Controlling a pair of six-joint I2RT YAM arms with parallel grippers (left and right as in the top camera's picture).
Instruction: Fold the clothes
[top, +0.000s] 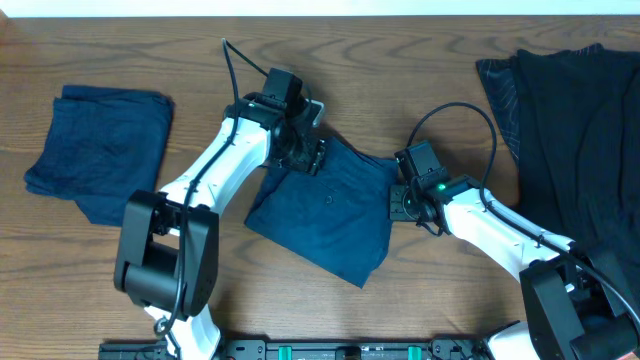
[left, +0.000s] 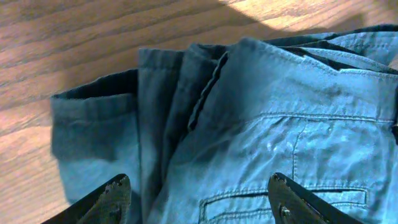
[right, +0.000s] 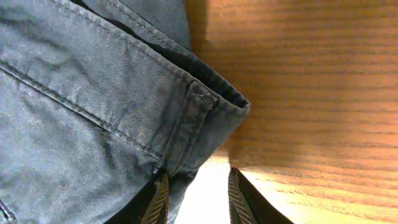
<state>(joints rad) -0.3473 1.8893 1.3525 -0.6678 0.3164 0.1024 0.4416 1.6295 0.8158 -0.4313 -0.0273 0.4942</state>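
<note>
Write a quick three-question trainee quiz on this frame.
1. True or false: the left pincer stands open above the middle shorts.
2. The folded shorts lie: A) on the left part of the table, B) under the middle shorts, C) off the table.
3. Which pincer's camera shows a belt loop?
Key: 1 true; 2 A; 3 the right pincer.
</note>
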